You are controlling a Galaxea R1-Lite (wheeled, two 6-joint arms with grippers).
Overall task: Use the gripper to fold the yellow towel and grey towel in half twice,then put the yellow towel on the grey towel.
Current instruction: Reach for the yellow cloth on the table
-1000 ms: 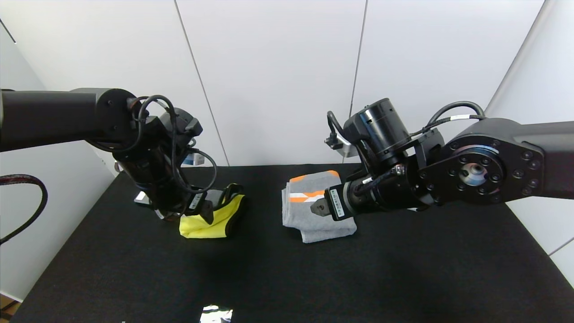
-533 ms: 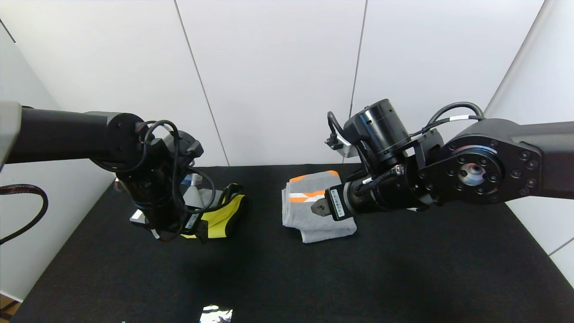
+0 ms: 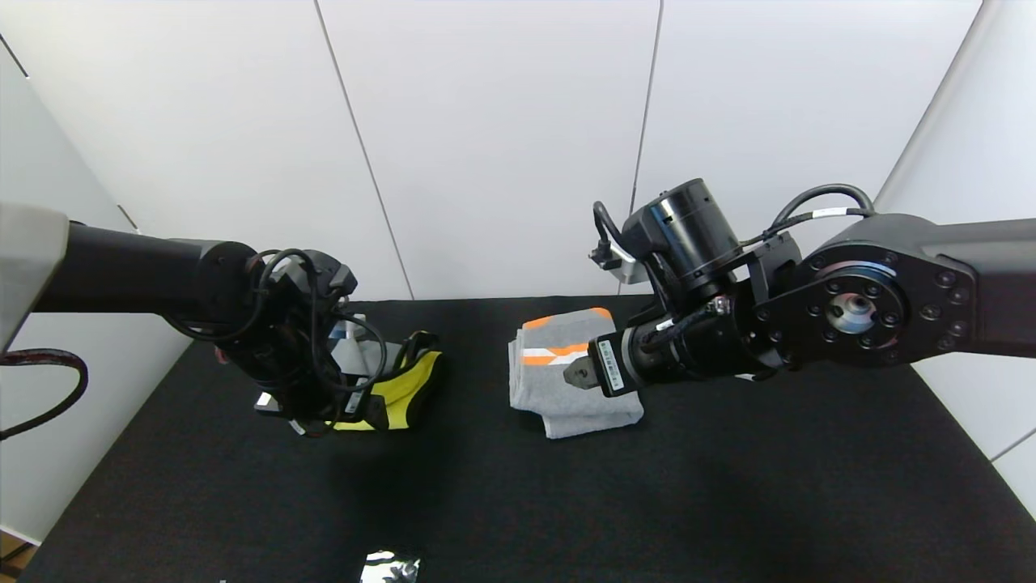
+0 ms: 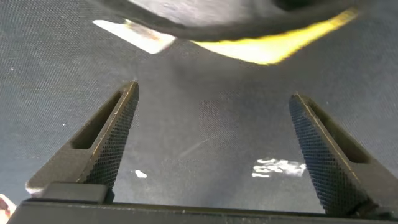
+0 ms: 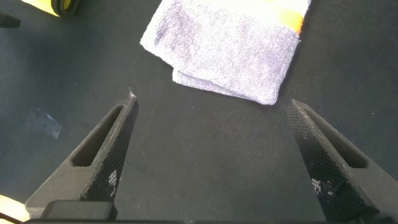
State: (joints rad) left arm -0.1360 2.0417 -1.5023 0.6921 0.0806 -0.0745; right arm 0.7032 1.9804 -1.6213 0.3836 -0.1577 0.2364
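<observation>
Head view: grey towel (image 3: 558,376) folded on worktop (image 3: 728,486); yellow towel (image 3: 401,393) left of it, bunched, unstacked. Left claw (image 4: 211,146) apart, empty, beside yellow towel; right claw (image 5: 214,155) apart, empty, near grey towel. Stacking left.

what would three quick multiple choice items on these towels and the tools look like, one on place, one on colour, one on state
1. Where does the yellow towel lie relative to the grey towel?
A. on top of it
B. apart, on the robot's left
C. under it

2. What colour are the patches on the grey towel?
A. orange
B. green
C. blue

3. How does the left tool stand?
A. shut on the yellow towel
B. shut on nothing
C. open, holding nothing

Answers:
1 B, bare black table separates the two towels.
2 A, orange shows at its far end and on its band.
3 C, the left wrist view shows spread fingers over bare table, the towel beyond them.
</observation>
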